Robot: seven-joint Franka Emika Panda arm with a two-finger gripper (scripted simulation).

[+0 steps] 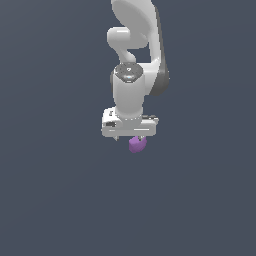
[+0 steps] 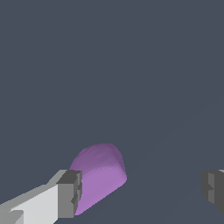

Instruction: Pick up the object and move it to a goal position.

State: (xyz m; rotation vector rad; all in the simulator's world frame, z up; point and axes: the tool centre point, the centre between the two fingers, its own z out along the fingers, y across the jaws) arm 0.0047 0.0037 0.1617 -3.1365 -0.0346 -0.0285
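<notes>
My gripper (image 2: 140, 192) stands spread: two grey, square-ended fingers (image 2: 70, 192) set well apart. One purple block (image 2: 99, 173), matte with rounded edges, lies partly behind one finger and clear of the other. In the exterior view the block (image 1: 136, 144) shows just beneath my white hand, partly hidden by it. The fingers are hard to make out there. The floor (image 1: 50, 200) is plain dark grey.

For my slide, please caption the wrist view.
Open claw with one finger over purple block.
</notes>
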